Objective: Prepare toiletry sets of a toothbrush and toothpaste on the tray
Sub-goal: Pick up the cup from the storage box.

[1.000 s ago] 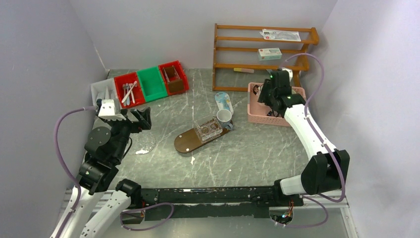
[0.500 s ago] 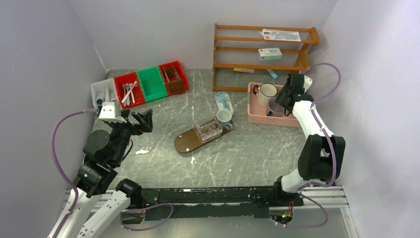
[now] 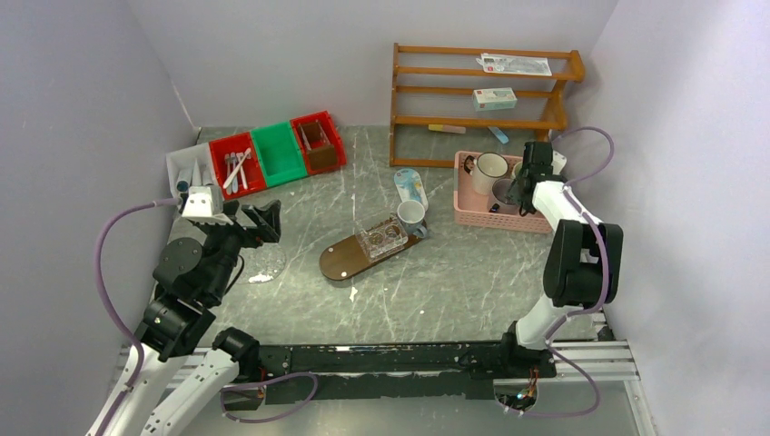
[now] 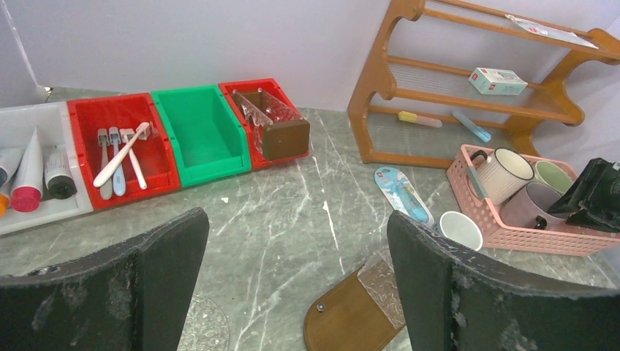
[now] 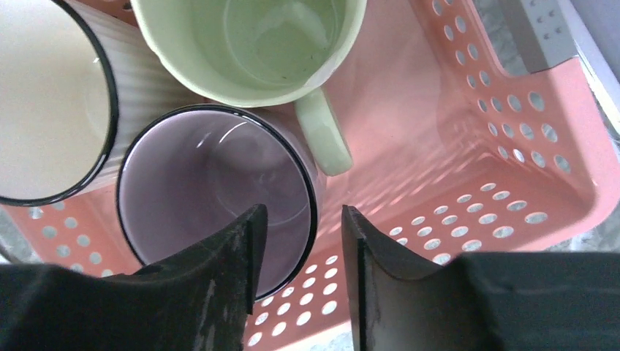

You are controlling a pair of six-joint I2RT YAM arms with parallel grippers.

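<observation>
At the frame's bottom, the open right claw (image 5: pixel 301 213) is straddling the rim of the round purple ceramic mug (image 5: pixel 208 183); squeeze slowly.

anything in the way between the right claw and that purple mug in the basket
Nothing visible. The right claw straddles the rim of the purple mug, one finger inside, one outside. The handle of the green mug lies close beside that rim, just beyond the claw.

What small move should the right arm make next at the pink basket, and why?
Probably close the right gripper fully. Its jaws straddle the rim of the glossy purple mug in the pink perforated plastic basket, one inside and one outside, with gaps on both sides.
</observation>
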